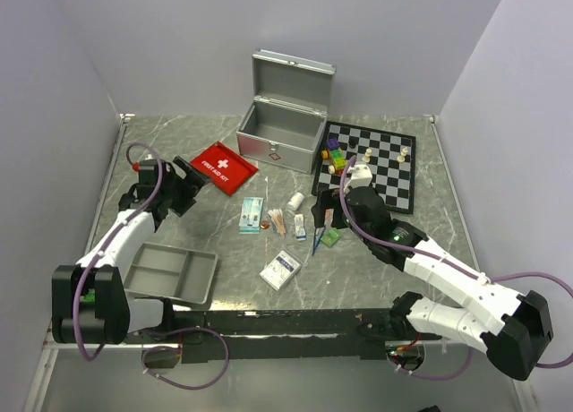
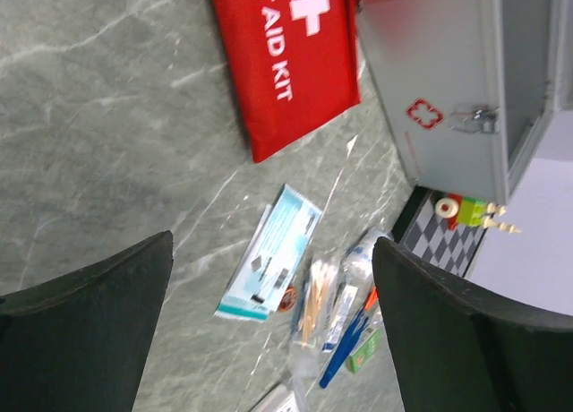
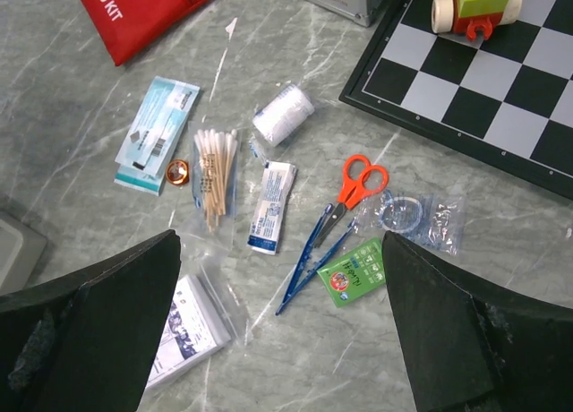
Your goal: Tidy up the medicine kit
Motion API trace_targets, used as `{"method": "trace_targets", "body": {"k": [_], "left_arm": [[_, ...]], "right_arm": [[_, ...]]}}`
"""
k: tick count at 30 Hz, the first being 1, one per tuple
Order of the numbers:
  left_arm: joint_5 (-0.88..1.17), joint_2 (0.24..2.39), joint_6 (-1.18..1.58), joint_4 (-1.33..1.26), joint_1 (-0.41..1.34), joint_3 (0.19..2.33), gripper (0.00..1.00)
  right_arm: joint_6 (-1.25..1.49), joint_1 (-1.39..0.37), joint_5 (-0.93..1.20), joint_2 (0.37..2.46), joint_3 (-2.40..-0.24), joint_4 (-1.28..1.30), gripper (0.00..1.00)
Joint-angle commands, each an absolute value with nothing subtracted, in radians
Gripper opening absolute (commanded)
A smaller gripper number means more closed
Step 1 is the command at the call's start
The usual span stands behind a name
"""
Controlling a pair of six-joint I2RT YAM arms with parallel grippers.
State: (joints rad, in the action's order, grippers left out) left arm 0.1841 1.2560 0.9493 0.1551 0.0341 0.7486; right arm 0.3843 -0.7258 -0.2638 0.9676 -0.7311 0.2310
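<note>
Okay so, left claw [image 2: 273,251]: jaws spread wide, nothing in them, hanging over the table just short of the red pouch [image 1: 224,167]
right claw [image 3: 279,242]: wide open too, holding nothing, hovering above the loose supplies
medicine kit [image 1: 277,145]: silver case at the back of the table, lid up, between the red pouch and the chessboard [image 1: 380,166], close to both
loose supplies: orange scissors [image 3: 358,184], blue tweezers [image 3: 309,267], bag of cotton swabs [image 3: 215,175], gauze roll [image 3: 282,115] and some flat packets, all lying in front of the case
tray [image 1: 170,273]: grey, divided, near left by the left arm's base
chessboard extras: a few pieces and toy bricks on top
surface: table [image 1: 394,264] with a grey marble look
room: plain pale walls on three sides
</note>
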Motion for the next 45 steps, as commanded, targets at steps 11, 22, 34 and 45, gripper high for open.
{"method": "trace_targets", "body": {"k": [11,22,34,45], "left_arm": [[0.014,1.460,1.051,0.109,0.048,0.873,0.84],[0.035,1.733,1.072,0.029,0.072,1.003,0.44],[0.032,1.844,1.059,-0.049,0.078,1.046,0.57],[-0.038,1.933,1.015,0.052,0.123,1.158,0.48]], "right_arm": [[0.417,-0.723,-0.252,0.956,-0.752,0.221,1.00],[0.442,-0.723,-0.229,0.991,-0.775,0.242,1.00],[0.433,-0.723,-0.236,0.991,-0.765,0.245,1.00],[0.431,-0.723,-0.247,0.983,-0.761,0.255,1.00]]}}
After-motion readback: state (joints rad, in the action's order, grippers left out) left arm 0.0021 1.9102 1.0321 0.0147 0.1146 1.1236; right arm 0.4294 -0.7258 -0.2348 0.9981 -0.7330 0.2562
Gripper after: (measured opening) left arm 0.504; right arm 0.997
